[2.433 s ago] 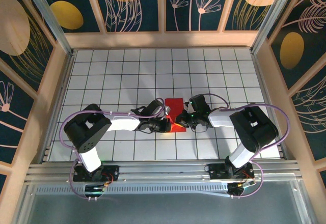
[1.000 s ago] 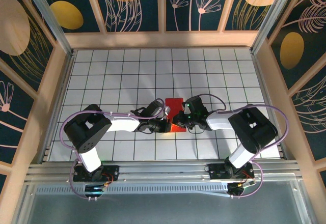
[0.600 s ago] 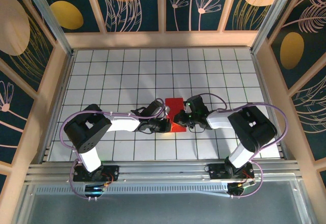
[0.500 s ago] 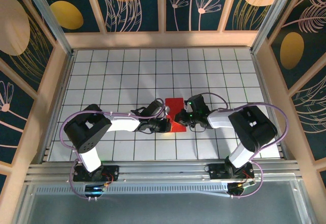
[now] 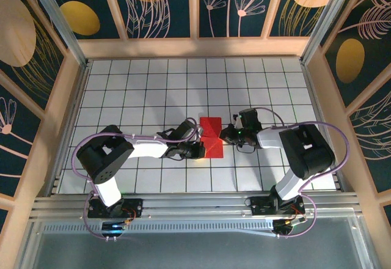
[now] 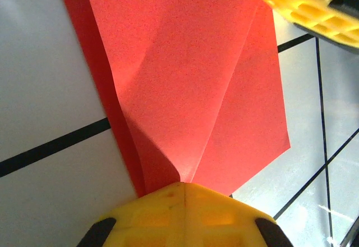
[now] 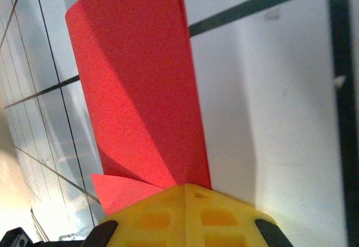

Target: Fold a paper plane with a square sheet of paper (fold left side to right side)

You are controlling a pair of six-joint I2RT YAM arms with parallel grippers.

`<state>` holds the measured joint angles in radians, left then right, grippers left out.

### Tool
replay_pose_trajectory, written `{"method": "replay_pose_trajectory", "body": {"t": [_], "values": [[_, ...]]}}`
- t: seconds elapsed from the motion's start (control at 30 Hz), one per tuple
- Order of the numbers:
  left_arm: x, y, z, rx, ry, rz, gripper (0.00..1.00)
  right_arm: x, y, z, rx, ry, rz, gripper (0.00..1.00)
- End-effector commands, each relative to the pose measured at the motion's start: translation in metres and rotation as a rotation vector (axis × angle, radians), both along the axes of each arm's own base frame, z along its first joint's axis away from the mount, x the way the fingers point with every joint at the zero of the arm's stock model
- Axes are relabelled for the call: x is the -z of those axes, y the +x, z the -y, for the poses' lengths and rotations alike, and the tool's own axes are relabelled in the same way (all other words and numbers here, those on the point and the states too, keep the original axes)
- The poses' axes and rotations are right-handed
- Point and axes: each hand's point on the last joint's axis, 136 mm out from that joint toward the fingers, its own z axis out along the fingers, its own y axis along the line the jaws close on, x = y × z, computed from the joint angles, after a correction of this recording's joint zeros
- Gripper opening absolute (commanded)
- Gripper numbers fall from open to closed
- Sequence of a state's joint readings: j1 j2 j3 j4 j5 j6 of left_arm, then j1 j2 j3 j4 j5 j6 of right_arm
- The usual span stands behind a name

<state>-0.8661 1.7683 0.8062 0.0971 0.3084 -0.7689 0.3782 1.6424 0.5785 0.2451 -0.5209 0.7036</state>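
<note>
From above: the square sheet of paper (image 5: 211, 128) lies partly folded on the white gridded desk (image 5: 140, 92), between my left jaws and my right jaws.

Left wrist view: my left jaws are clenched on its near corner, likely to anchor it.

Right wrist view: my right jaws are clenched on a raised flap, holding it curled, probably to carry that side across.
</note>
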Motion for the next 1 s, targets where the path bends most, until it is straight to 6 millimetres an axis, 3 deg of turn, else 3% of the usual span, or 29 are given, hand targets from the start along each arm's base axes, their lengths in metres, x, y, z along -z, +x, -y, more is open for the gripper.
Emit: {"method": "replay_pose_trajectory", "body": {"t": [0.0, 0.2, 0.4, 0.53, 0.7, 0.97], "values": [[0.043, -0.023, -0.040, -0.028, 0.190, -0.107, 0.00, 0.011, 0.012, 0.027, 0.056, -0.102, 0.001, 0.00], [0.042, -0.023, -0.040, -0.023, 0.186, -0.102, 0.00, -0.029, 0.017, 0.025, 0.054, -0.069, 0.085, 0.00], [0.041, -0.023, -0.039, -0.019, 0.187, -0.100, 0.00, -0.045, -0.006, -0.004, -0.020, 0.027, 0.094, 0.00], [0.042, -0.022, -0.039, -0.018, 0.188, -0.100, 0.00, -0.041, -0.020, -0.028, -0.068, 0.075, 0.065, 0.00], [0.041, -0.021, -0.038, -0.020, 0.188, -0.096, 0.00, -0.027, -0.021, -0.046, -0.088, 0.100, 0.036, 0.00], [0.036, -0.019, -0.033, -0.024, 0.168, -0.098, 0.00, 0.000, -0.018, -0.040, -0.048, 0.045, -0.021, 0.00]]}}
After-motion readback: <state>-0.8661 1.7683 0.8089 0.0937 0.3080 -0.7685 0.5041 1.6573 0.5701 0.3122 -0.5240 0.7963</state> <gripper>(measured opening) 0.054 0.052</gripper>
